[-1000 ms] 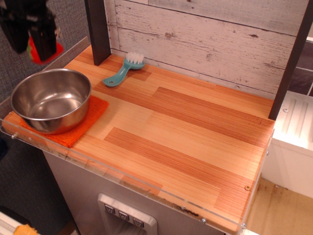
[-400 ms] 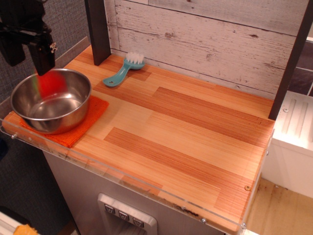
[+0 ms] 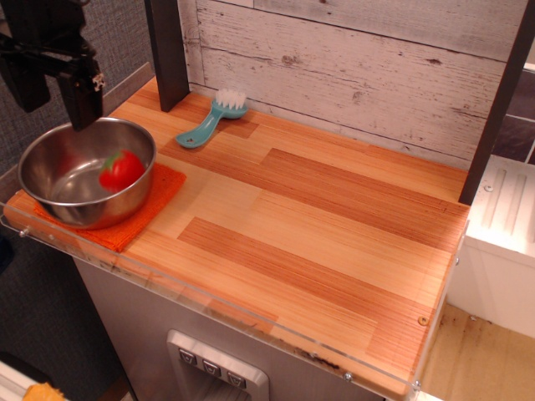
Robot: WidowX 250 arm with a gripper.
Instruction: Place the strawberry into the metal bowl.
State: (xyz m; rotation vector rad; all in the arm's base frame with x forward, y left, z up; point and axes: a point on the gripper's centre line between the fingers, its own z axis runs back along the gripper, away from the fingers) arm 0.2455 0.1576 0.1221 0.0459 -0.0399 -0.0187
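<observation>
The strawberry [image 3: 121, 170] is lying inside the metal bowl [image 3: 87, 170], toward the bowl's right side, and the bowl is sitting on an orange mat [image 3: 138, 213] at the left end of the worktop [image 3: 334, 225]; being small, glossy and hard-looking, the strawberry is probably light and slippery, so it would best be pinched across its red body below the green cap. Behind and above the bowl, the hand [image 3: 52, 79] is hanging with its two fingers spread apart and holding nothing. Its upper part is running out of the picture, and the bowl's shiny inside is blurring the strawberry's outline with reflections.
</observation>
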